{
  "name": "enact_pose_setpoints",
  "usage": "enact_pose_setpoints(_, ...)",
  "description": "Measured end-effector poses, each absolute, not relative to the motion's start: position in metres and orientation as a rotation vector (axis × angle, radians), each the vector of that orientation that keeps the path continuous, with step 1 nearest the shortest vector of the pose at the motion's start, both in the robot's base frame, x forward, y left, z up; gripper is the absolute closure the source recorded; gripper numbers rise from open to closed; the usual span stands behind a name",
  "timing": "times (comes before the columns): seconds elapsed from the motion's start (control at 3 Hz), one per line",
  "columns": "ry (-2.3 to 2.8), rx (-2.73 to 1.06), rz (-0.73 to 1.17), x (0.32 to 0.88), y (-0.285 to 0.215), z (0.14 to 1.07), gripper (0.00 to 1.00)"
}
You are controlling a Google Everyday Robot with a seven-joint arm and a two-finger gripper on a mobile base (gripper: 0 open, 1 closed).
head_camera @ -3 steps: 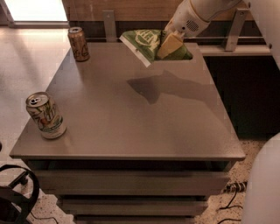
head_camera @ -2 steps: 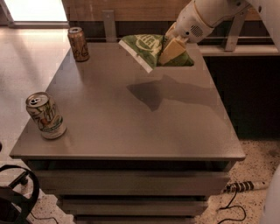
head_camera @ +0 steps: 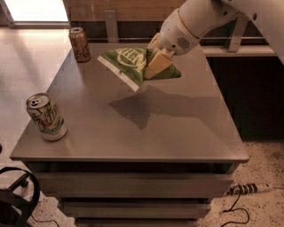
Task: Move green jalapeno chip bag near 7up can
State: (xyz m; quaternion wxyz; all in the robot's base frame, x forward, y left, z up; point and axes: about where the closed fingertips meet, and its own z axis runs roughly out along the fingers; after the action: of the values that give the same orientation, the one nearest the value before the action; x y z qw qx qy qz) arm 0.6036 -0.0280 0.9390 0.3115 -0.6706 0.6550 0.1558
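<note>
Grey and matte, the bench (head_camera: 177, 133) is seen on pale flooring (head_camera: 26, 57). At its front-left corner the 7up can (head_camera: 46, 116) is stood upright, and at the back-left corner a brown can (head_camera: 80, 44). Near the middle of the back edge the green jalapeno chip bag (head_camera: 126, 62) is held clear of the surface, its shadow thrown below. It is pinched at its right side by the gripper (head_camera: 156, 64). A power strip (head_camera: 248, 188) lies on the floor by the front-right corner.

grey table (head_camera: 177, 133) | speckled floor (head_camera: 266, 164) | wood wall (head_camera: 133, 6) | bright window (head_camera: 37, 9) far left
</note>
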Motion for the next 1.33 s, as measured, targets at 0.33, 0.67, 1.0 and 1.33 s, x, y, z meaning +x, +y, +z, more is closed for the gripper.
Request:
enact_pose_setpoints(0.33,1.664,-1.840,0.390,0.577,-0.002,0.936,1.00)
enact_pose_setpoints(0.67,1.635,-1.892,0.373,0.553,0.017,0.930,1.00)
enact_pose_setpoints(1.0,1.621,-1.949,0.372,0.536,0.029,0.923,1.00)
enact_pose_setpoints(1.33,1.598,-2.015,0.377,0.523,0.039,0.920,0.87)
